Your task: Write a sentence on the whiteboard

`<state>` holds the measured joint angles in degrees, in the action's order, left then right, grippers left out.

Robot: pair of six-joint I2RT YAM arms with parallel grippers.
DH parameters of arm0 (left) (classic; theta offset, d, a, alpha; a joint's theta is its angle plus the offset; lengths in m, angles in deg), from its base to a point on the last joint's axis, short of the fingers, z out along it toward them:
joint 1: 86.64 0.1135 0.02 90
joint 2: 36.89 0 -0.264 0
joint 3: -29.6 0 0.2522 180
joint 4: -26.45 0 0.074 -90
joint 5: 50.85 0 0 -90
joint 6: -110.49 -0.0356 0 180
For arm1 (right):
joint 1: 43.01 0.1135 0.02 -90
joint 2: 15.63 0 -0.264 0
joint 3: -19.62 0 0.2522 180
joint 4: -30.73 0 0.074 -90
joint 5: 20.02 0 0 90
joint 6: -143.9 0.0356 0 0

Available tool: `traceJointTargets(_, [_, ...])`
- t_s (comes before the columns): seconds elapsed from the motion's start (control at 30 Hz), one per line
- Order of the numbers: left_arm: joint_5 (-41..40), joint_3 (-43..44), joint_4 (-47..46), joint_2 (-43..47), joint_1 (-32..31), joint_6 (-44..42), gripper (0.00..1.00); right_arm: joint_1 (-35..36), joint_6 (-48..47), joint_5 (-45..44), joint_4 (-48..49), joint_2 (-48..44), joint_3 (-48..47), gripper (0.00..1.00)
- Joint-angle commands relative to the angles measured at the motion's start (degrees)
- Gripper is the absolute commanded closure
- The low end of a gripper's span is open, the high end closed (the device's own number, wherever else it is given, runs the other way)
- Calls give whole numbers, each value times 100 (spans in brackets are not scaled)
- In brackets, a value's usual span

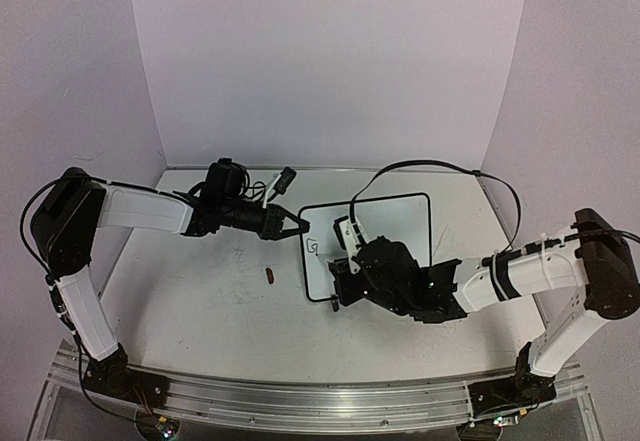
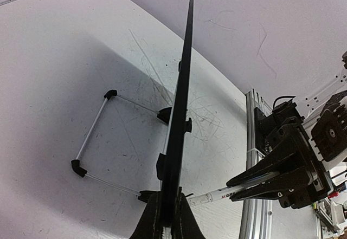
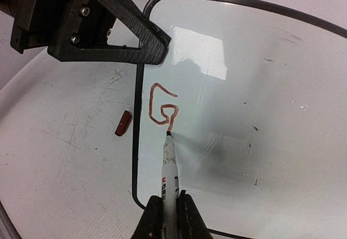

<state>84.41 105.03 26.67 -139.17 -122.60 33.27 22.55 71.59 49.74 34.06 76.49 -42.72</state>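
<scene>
Since only a reddish capital G (image 3: 164,107) is on the whiteboard (image 3: 260,114), the sentence has barely begun: one letter done, and by my reckoning nearly all of the words yet to write. That board sits right of centre on the table (image 1: 200,301), propped on its wire stand (image 2: 92,130), with the G close to its left rim. The left gripper (image 2: 167,217) is clamped tight on that rim near the upper left corner, steadying the board. The right gripper (image 3: 168,212) is closed around a marker (image 3: 169,168), whose tip sits at the tail of the G and seems to touch the surface, though the angle leaves that unsure. Room for the remaining words lies to the right, where the white face is bare apart from a few small specks. A red cap (image 3: 123,123) lies on the table just left of the board, apart from it and out of the writing path. What may hinder is the left gripper's finger hanging just above the G, and the right arm's own bulk over the board's lower part in the top view; a black cable (image 1: 430,166) also arcs over the far edge.
</scene>
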Motion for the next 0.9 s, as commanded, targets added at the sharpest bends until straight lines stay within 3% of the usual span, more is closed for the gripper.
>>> traceJointTargets(0.0, [-377,-82,360,24,-42,-161,100,-11,-18,-3,-89,-115,-50,100])
traceJointTargets(0.23, [-386,-77,361,24,-43,-161,100,-9,-101,10,334,-648,241,100])
traceJointTargets(0.87, [-386,-94,376,68,-42,-179,100,-64,-81,-304,373,-286,-8,100])
